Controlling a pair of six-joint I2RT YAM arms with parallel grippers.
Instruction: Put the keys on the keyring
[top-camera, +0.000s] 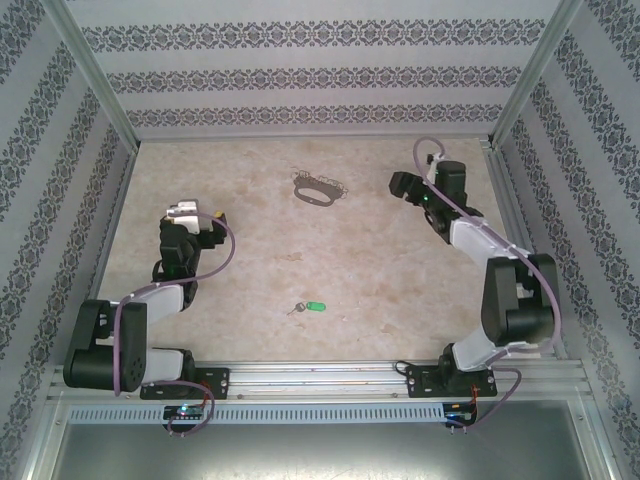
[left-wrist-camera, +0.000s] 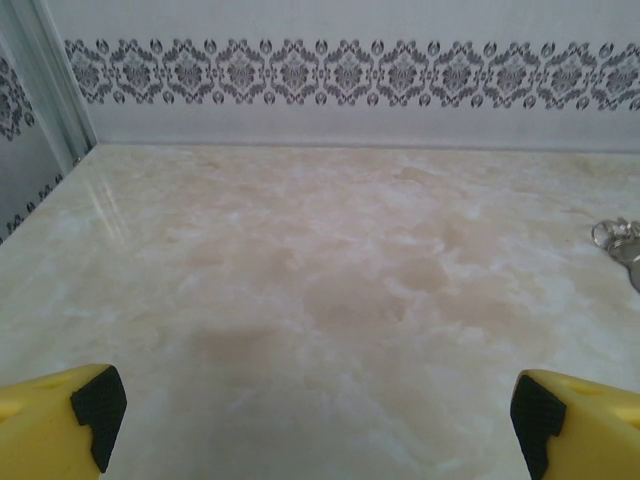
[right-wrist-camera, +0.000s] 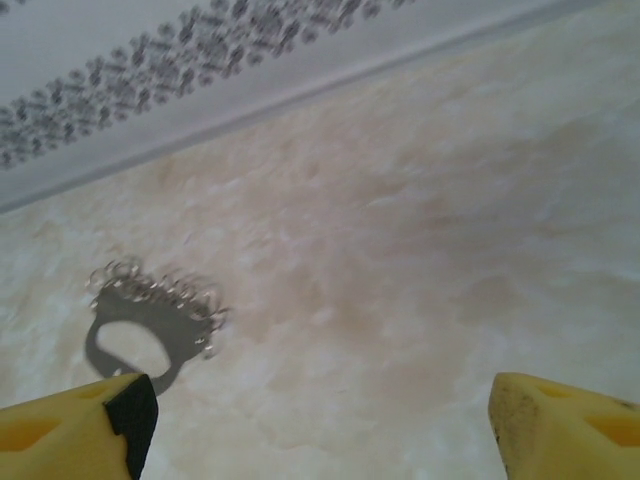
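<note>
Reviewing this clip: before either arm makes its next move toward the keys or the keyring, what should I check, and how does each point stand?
1. Left gripper open and empty: ok.
2. Right gripper open and empty: ok.
3. Keys lying free on the table, apart from both grippers: ok.
4. Keyring flat, unobstructed, ahead of the right gripper: ok.
5. Keys on keyring: not ok, they lie well apart.
6. Keyring's gate open or shut: cannot tell.

Top cam looked down from high behind; wrist cams sat low over the table (top-camera: 250, 260), facing the wall (top-camera: 320, 75), right one also catching the keyring (top-camera: 318, 189).
</note>
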